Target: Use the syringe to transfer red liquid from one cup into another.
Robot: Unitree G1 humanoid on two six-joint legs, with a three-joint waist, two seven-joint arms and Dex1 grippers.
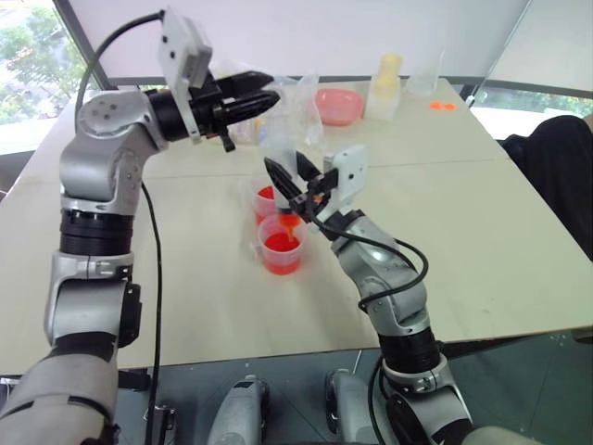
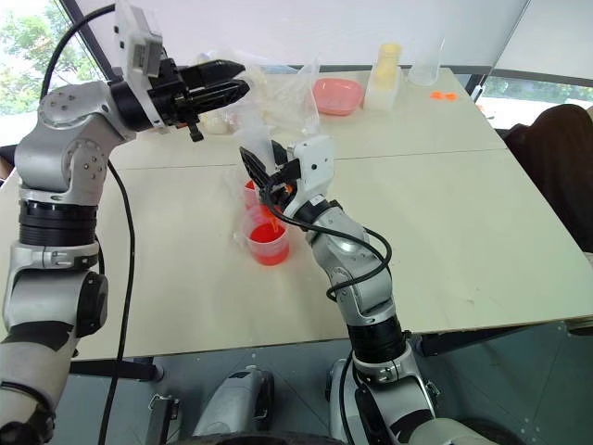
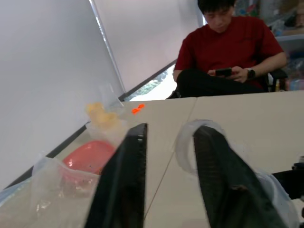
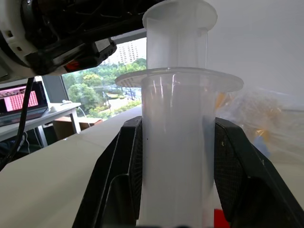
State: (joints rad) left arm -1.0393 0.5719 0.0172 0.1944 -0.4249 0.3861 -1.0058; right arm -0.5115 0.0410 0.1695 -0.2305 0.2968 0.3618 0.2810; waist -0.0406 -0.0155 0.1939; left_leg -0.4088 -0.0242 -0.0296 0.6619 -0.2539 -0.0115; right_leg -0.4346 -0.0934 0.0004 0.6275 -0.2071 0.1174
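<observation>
Right hand [image 1: 292,181] grips the syringe [image 4: 175,142] upright (over cups); left hand [image 1: 264,95] closes near its plunger ring [image 3: 187,142]

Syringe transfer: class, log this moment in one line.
right gripper shut on syringe over cups | left gripper closing near plunger | red liquid in cups

Head stereo pair downward; wrist cameras close along fingers.

Worktop [image 1: 482,232] right of the two cups [image 1: 281,243] is bare, free passage there. Far edge is cluttered: plastic bag [image 1: 296,102], pink bowl [image 1: 338,105], pale yellow bottle [image 1: 385,85]. Above the cups the upright syringe [image 1: 278,153] and both tools, left [image 1: 259,95] and right [image 1: 295,181], block access. Person [image 1: 561,167] sits at right edge.
</observation>
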